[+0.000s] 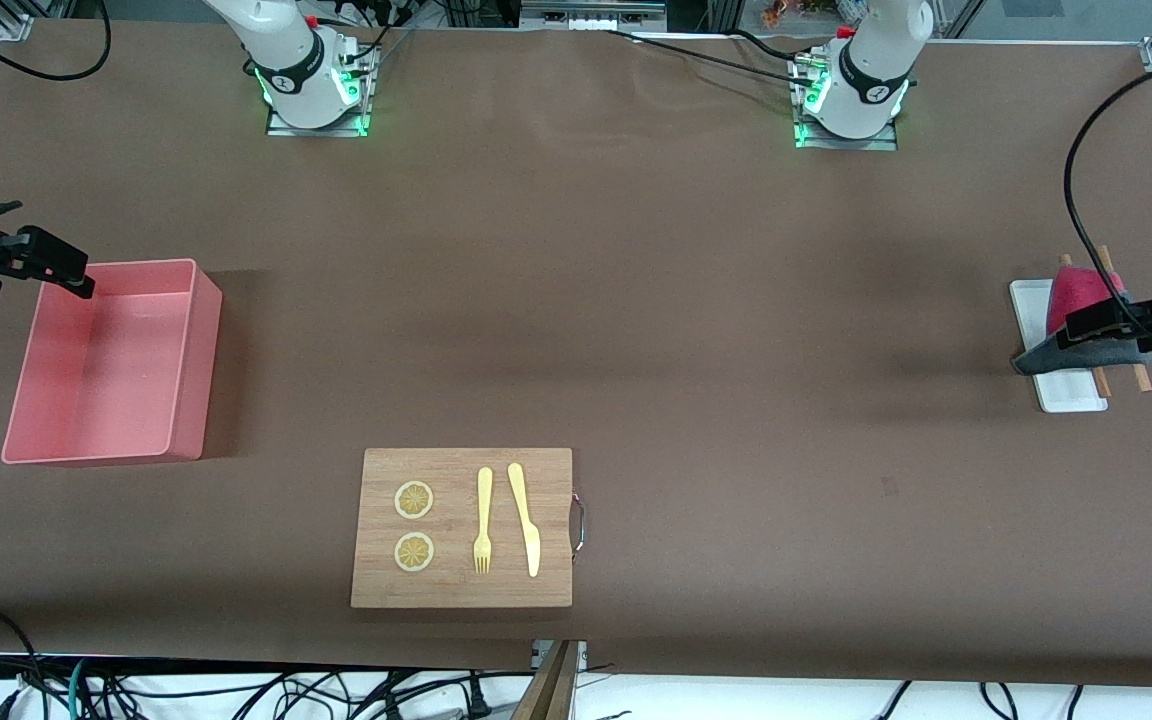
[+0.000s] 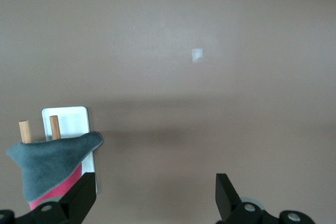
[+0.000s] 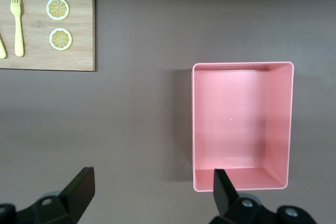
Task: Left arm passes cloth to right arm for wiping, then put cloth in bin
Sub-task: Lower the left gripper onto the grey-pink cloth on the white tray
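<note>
The cloth [image 1: 1082, 296], magenta on top with a dark grey edge, lies draped over two wooden sticks [image 1: 1140, 376] on a narrow white tray [image 1: 1070, 394] at the left arm's end of the table. My left gripper [image 1: 1096, 325] hangs open and empty above the cloth. In the left wrist view the cloth [image 2: 50, 163] sits beside one finger of the open left gripper [image 2: 155, 198]. The pink bin [image 1: 192, 380] stands empty at the right arm's end. My right gripper [image 1: 46, 262] is open and empty above the bin's corner; the right wrist view shows the gripper [image 3: 152, 190] and the bin [image 3: 286, 124].
A wooden board [image 1: 461, 590] lies near the front camera's edge of the table, with two lemon slices [image 1: 413, 500], a yellow fork [image 1: 483, 520] and a yellow knife [image 1: 524, 518] on it. The board also shows in the right wrist view [image 3: 79, 51].
</note>
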